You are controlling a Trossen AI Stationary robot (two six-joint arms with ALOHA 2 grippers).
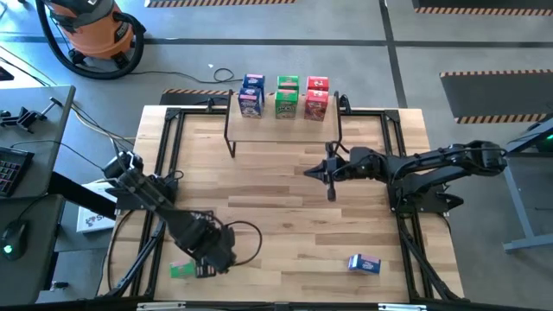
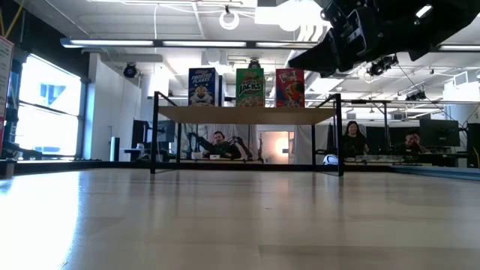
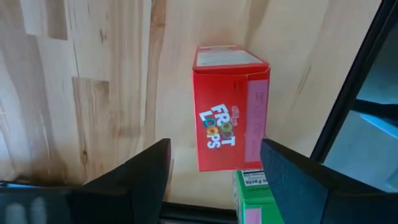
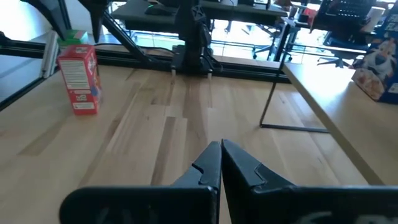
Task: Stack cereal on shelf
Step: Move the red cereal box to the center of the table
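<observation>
The shelf (image 1: 285, 125) stands at the table's far edge with two blue (image 2: 202, 86), two green (image 2: 250, 86) and two red cereal boxes (image 2: 289, 88) upright on it in two rows. At the near left a red Froot Loops box (image 3: 227, 118) stands on the table (image 4: 79, 79), next to a green box (image 1: 181, 270). My left gripper (image 3: 214, 146) hangs open above the red box, pointing down, one finger on either side, touching nothing. A blue box (image 1: 364, 264) lies at the near right. My right gripper (image 4: 221, 152) waits shut over the table's middle (image 1: 331, 177).
Black frame rails (image 1: 168, 173) run along the table's left and right sides and close beside the red box (image 3: 348, 93). A black cable loop (image 1: 246, 242) lies by my left arm. People (image 2: 352, 135) sit in the room beyond the shelf.
</observation>
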